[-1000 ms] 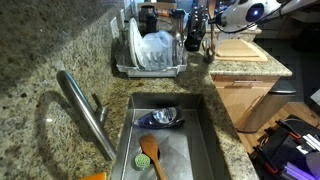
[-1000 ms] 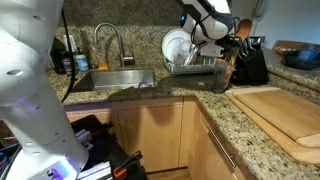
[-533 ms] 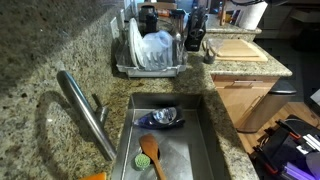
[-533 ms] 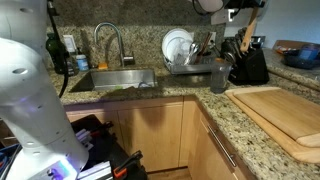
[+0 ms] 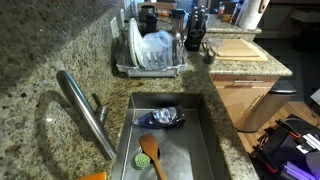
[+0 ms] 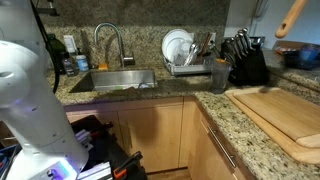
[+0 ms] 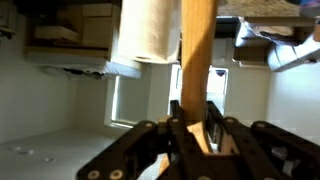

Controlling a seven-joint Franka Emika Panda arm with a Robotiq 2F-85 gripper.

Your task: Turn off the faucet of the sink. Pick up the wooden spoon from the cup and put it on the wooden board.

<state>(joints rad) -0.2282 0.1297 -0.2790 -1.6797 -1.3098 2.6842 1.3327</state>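
**A:** Which step are we watching?

**B:** The carry. No stream is showing at the faucet (image 6: 110,42) over the sink (image 6: 112,79), so I am judging that part finished. The end effector (image 7: 195,128) is clenching the spoon (image 7: 197,60) by its handle. In the wrist view its jaws are pressing on both sides of the wood.

**A:** And where is it hanging?

**B:** In an exterior view the spoon (image 6: 291,18) is hanging tilted, high above the tabletop. It is well apart from the cup (image 6: 219,75) and on the board's side of it. The end effector itself is sitting out of that picture.

**A:** So what is the next move asking for?

**B:** I am thinking a descent toward the board (image 6: 285,115), which is lying near the tabletop's front edge, round the corner from the sink. The spoon is wanting to be tipped flatter on the way down. Letting go is best saved until the wood is resting on wood. The knife block (image 6: 245,60) is standing by the back edge behind cup and board, so the path is needing to pass clear of it.
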